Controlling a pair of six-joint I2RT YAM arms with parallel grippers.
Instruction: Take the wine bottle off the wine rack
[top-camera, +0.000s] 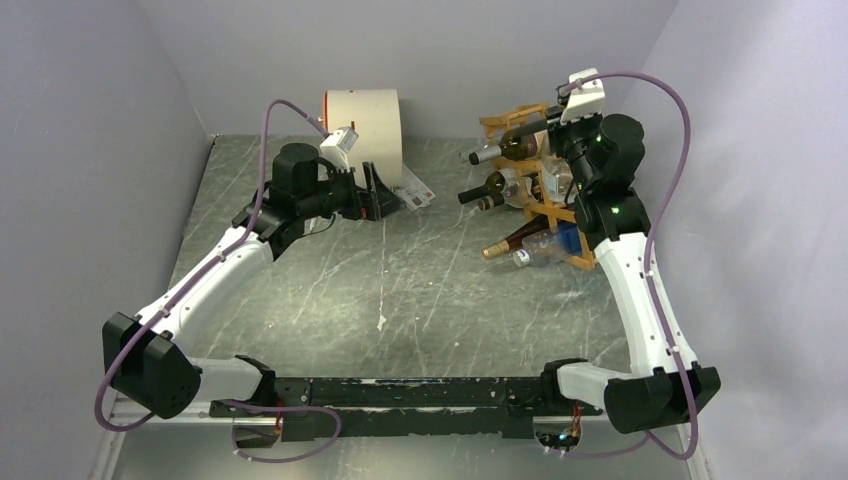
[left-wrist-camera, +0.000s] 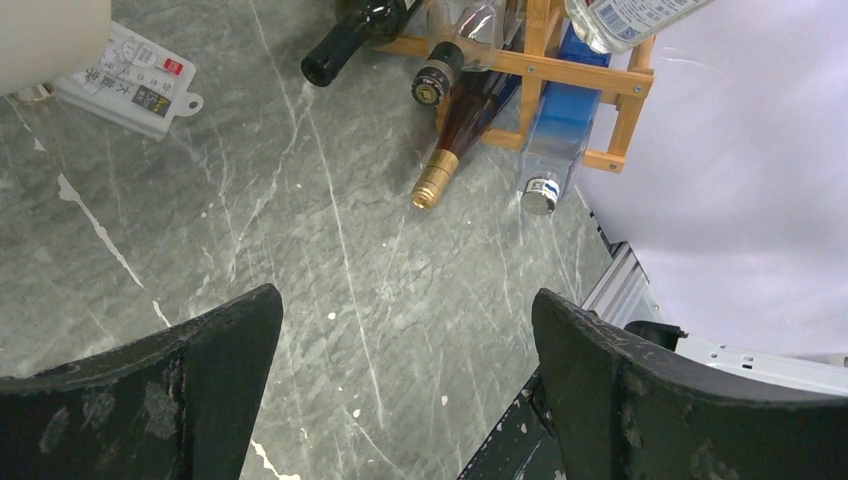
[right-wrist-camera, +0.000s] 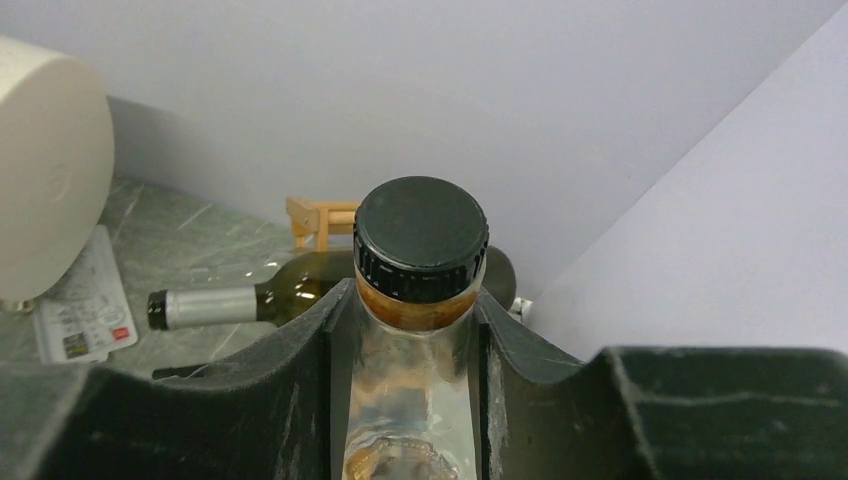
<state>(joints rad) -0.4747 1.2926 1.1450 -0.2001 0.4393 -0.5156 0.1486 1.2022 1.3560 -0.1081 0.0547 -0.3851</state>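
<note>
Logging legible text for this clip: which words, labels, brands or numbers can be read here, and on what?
Nothing reads clearly enough to quote.
White flat card with a red patch: dark printed characters, too blurred.
Label-wrapped clear bottle atop the light wooden lattice wine rack: label print too small.
Black ribbed cap of the clear glass bottle between the right gripper's jaws: no marking visible.
</note>
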